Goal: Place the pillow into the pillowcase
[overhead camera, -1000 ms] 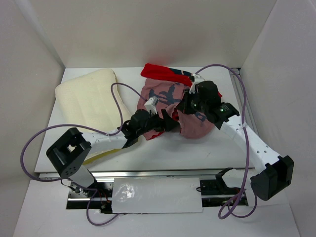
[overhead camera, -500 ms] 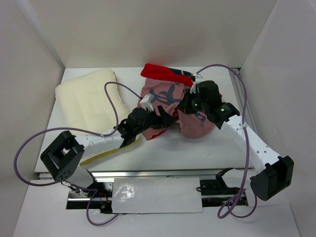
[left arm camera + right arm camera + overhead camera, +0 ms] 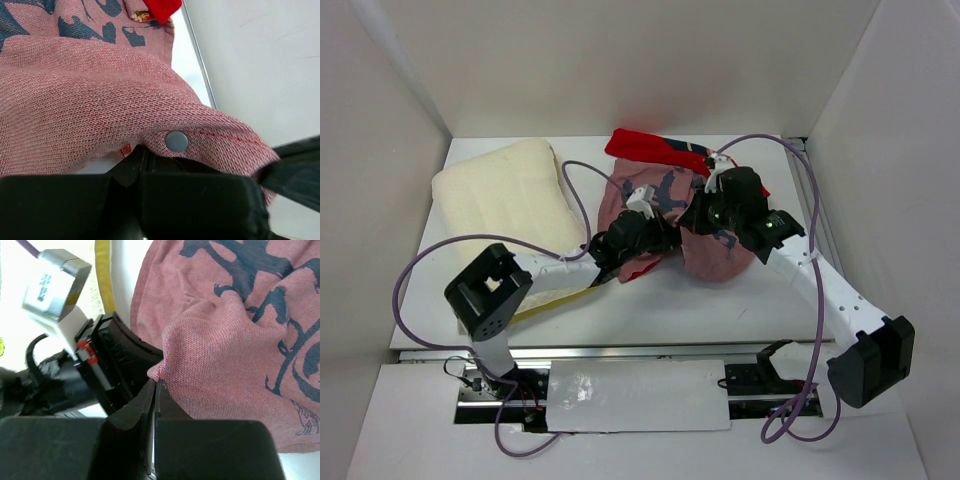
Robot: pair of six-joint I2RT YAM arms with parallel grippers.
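Two grips, pillowcase [image 3: 225, 350] hem between jaws: left gripper [image 3: 142, 152], right gripper [image 3: 155, 385].

White table [image 3: 720, 310], enclosed by white walls [image 3: 650, 60].
A glossy white sheet [image 3: 638, 395] is laid just past a metal rail [image 3: 620, 353] at the near edge.

The white bench [image 3: 720, 305] carries the cream pillow [image 3: 505, 200] at its far left and the crumpled pillowcase [image 3: 717, 258] mid-right. A yellow strip [image 3: 552, 304], perhaps fabric, lies front-left.
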